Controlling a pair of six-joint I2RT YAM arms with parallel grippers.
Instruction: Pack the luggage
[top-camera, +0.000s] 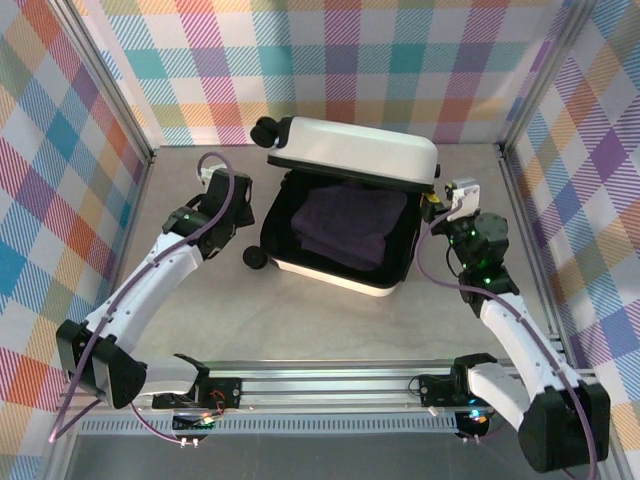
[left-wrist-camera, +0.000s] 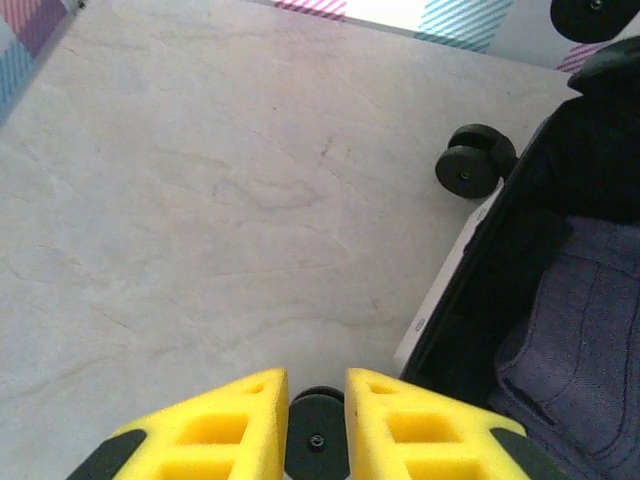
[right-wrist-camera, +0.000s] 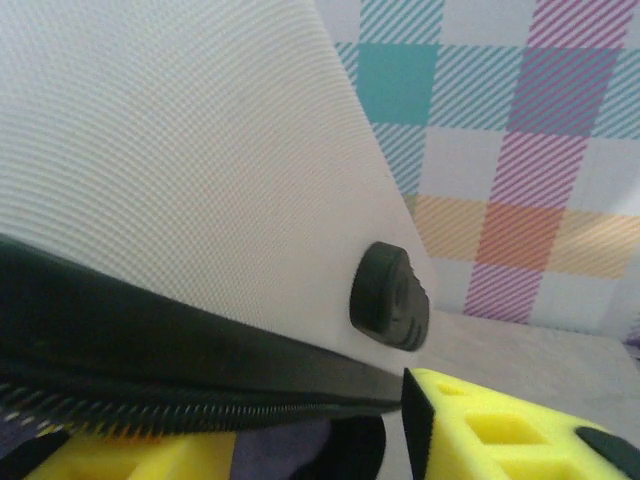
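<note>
The luggage lies open at the back of the table, its white lid standing up behind the black-lined base. A folded purple garment lies in the base, also seen in the left wrist view. My left gripper is by the base's left side. Its yellow fingers stand slightly open, and a black wheel shows in the gap. My right gripper is at the lid's right corner, open, with the lid's black zipper rim passing between its fingers.
Plaid walls and metal posts box in the table on three sides. A rail runs along the near edge. More black wheels stick out at the luggage's left end. A black foot sits on the lid's shell.
</note>
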